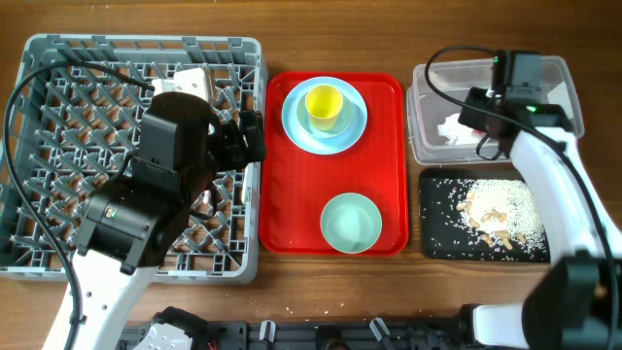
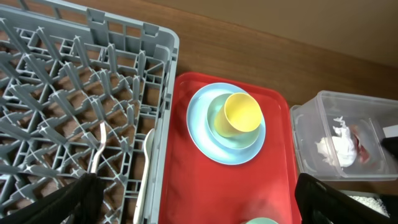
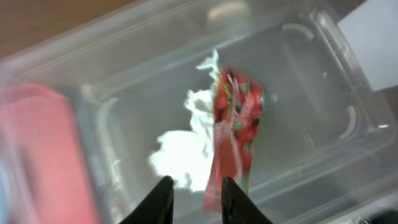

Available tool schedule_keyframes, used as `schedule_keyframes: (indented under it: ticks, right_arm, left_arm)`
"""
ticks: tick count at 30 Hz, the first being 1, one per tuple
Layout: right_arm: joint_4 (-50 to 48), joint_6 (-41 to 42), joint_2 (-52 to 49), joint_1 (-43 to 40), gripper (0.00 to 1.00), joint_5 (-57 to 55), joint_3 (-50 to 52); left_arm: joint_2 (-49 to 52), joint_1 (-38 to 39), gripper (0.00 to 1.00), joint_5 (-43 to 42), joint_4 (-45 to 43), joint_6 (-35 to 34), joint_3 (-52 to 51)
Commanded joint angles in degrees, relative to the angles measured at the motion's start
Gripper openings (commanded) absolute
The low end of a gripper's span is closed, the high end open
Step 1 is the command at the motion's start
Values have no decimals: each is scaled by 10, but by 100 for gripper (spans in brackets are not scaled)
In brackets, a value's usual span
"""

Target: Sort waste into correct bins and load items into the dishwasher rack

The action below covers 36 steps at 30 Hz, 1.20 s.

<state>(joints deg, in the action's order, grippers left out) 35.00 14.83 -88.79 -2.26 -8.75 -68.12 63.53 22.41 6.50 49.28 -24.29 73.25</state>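
The grey dishwasher rack [image 1: 58,58] is at the left. A white fork [image 2: 98,146] and spoon [image 2: 148,149] lie in it by its right wall. My left gripper [image 1: 255,136] hangs over that wall, open wide and empty [image 2: 196,180]. On the red tray, a yellow cup [image 1: 324,103] sits in a mint-green bowl [image 2: 217,127] on the blue plate [image 1: 296,131]. My right gripper [image 3: 196,183] is open over the clear tub [image 1: 437,83]. The white napkin [image 3: 180,149] and red wrapper [image 3: 236,124] are inside the tub. Crumbs [image 1: 501,209] lie in the black tray [image 1: 437,238].
The flat red tray [image 1: 292,214] lies between the rack and the bins. A second mint-green bowl [image 1: 351,222] stands on its near half. The clear tub's white label [image 3: 373,37] is on its right end. Black cables run over the rack and the tub.
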Motion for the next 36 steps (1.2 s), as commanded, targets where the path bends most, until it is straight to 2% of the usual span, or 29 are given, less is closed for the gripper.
schedule_keyframes:
  ticks: [1,2,4,6,7,11,13,17,19,21,23,26,29,33,36]
  right_arm:
    - [26,-13,113,0,29,28,-33]
    - [42,-13,151,0,47,49,-33]
    - [75,-17,207,0,86,172,-33]
    - [127,-53,234,1,98,302,-33]
    - [156,-61,235,5,100,329,-33]
    - [266,-104,226,46,100,334,-25]
    - [268,-101,248,50,100,345,-25]
    - [267,-81,400,50,99,341,-25]
    - [258,-37,511,50,100,237,-25]
    - [266,33,619,50,100,83,-25]
    - [283,57,669,50,100,14,-25]
    - [320,156,736,50,100,-57,-45]
    - [260,178,841,50,100,-216,-78]
    - [317,187,865,50,100,-245,-75]
    - [439,187,865,50,100,-245,-75]
  left_arm:
    - [-2,-2,100,-3,-2,-3,4]
    - [-2,-2,100,-3,-2,-3,4]
    - [-2,-2,100,-3,-2,-3,4]
    - [-2,-2,100,-3,-2,-3,4]
    - [-2,-2,100,-3,-2,-3,4]
    - [-2,-2,100,-3,-2,-3,4]
    - [-2,-2,100,-3,-2,-3,4]
    - [-2,-2,100,-3,-2,-3,4]
    - [-2,-2,100,-3,-2,-3,4]
    - [-2,-2,100,-3,-2,-3,4]
    - [-2,-2,100,-3,-2,-3,4]
    - [-2,-2,100,-3,-2,-3,4]
    - [-2,-2,100,-3,-2,-3,4]
    - [-2,-2,100,-3,-2,-3,4]
    - [-2,-2,100,-3,-2,-3,4]
